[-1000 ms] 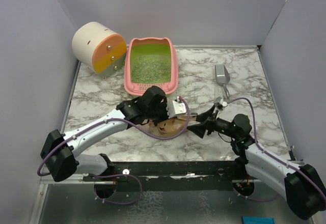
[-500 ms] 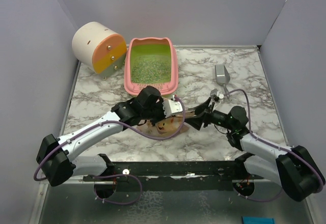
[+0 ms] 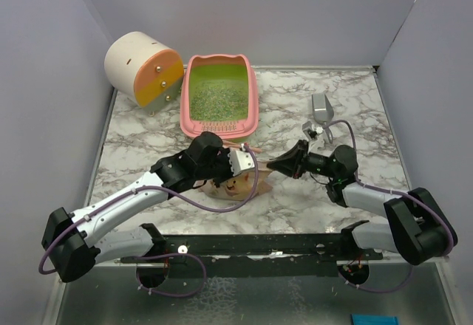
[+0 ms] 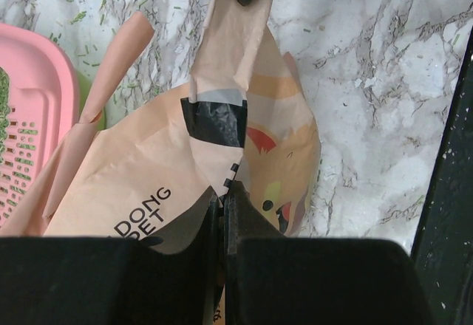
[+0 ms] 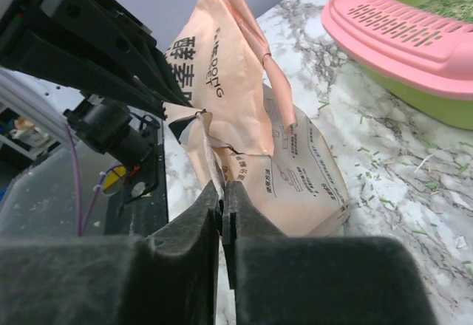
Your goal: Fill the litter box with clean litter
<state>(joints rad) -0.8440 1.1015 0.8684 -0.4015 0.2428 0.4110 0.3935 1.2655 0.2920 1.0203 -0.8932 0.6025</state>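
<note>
Pink litter box (image 3: 186,114) sits on marble table (image 3: 295,96). It is lime-green inside w/ slotted ledge at its near end. The clean litter (image 3: 216,102) lies inside it as a greenish-grey layer over most of the floor, & a few stray bits dot the marble by the box's near end.

Tan pouch (image 3: 240,183) is just in front of the box's near end, close to it but not touching in top view. It's crumpled, printed w/ a cartoon animal, & a pinkish strip (image 5: 251,29) flaps loose at its top.

The left gripper (image 4: 222,192) comes in from box's front-left, jaws closed tight w/ pouch's paper edge pinched btwn them. The right gripper (image 5: 222,190) comes from box's front-right, jaws closed on a fold at pouch's other end. Pouch thus held btwn both.

Cream-and-orange cylinder (image 3: 144,70) stands just left of the box, right beside it. Grey scoop (image 3: 321,107) lies to the box's right, well apart.
</note>
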